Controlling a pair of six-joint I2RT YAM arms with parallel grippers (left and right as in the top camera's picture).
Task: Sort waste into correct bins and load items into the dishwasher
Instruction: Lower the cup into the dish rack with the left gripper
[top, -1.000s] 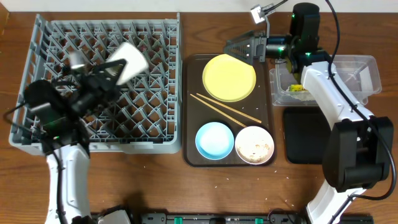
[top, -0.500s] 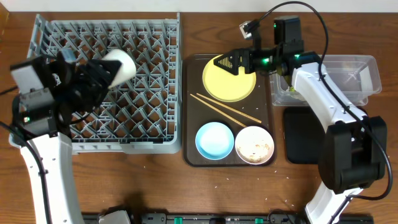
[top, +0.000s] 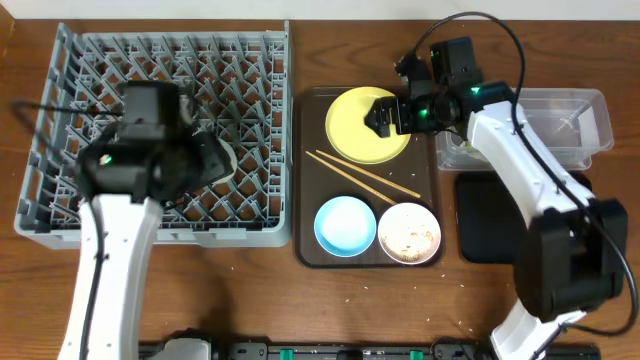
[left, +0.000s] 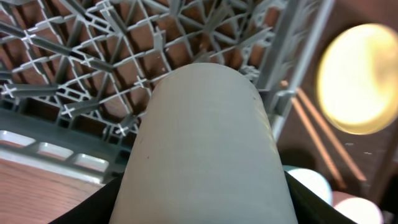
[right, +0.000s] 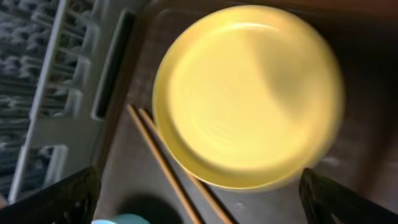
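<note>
**Q:** Which step is in hand?

**A:** Loading the rack. The left gripper is closed around a white cup, which fills the left-wrist view between the two dark fingers. Seen from overhead, the cup hangs over the lower right part of the grey dish rack, in the left half of the frame. Whether it touches the pegs cannot be told.

**Q:** And the other arm?

**A:** The right gripper hovers with jaws spread wide and nothing in them. It is over the yellow plate, at the top of the brown tray in mid-frame. In the right-wrist view the plate lies between the fingertips, and the chopsticks lie at its lower left edge.

**Q:** What does the next move call for?

**A:** Probably the cup must be lowered between the pegs until it is seated, and let go only then. The plate lies flat, so the right fingers would likely need to approach its rim. A grip on so thin an edge may slip.

**Q:** What is left?

**A:** The blue bowl and the white bowl, speckled with food scraps, sit at the bottom of the tray. The scraps belong in a bin at the right: the clear container at upper right, or the black tray below it.
</note>
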